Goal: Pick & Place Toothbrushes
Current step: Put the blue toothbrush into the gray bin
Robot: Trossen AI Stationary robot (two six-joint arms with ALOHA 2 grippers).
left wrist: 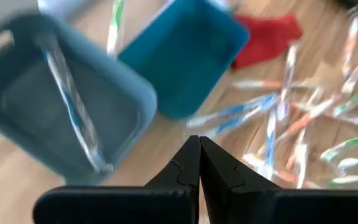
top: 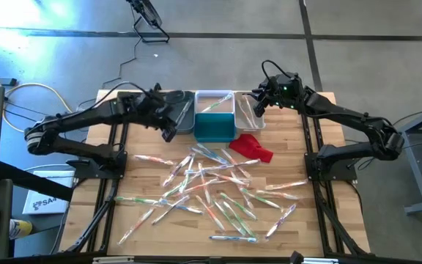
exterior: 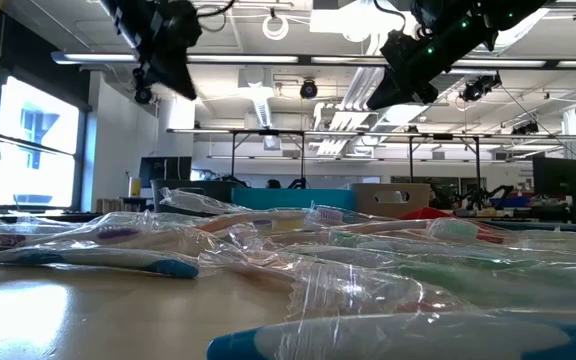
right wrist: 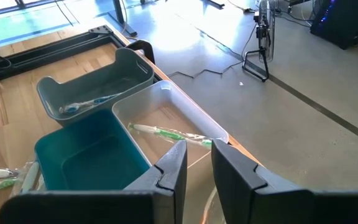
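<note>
Many wrapped toothbrushes (top: 211, 183) lie scattered over the wooden table's middle and near half. A blue one (left wrist: 73, 115) lies in the grey bin (top: 184, 117), and a green one (right wrist: 166, 132) lies in the white bin (right wrist: 179, 112). The teal bin (top: 215, 128) stands in front of the white one. My left gripper (top: 168, 130) hangs shut and empty above the table beside the grey bin; its tips (left wrist: 199, 142) meet. My right gripper (top: 256, 104) hovers over the bins at the far right, fingers (right wrist: 197, 165) apart with nothing between them.
A red cloth (top: 253, 147) lies right of the teal bin. A clear bin (top: 246, 116) stands under my right gripper. The bins line the table's far edge. Bare wood shows at the table's left side (top: 116, 183) and near corners.
</note>
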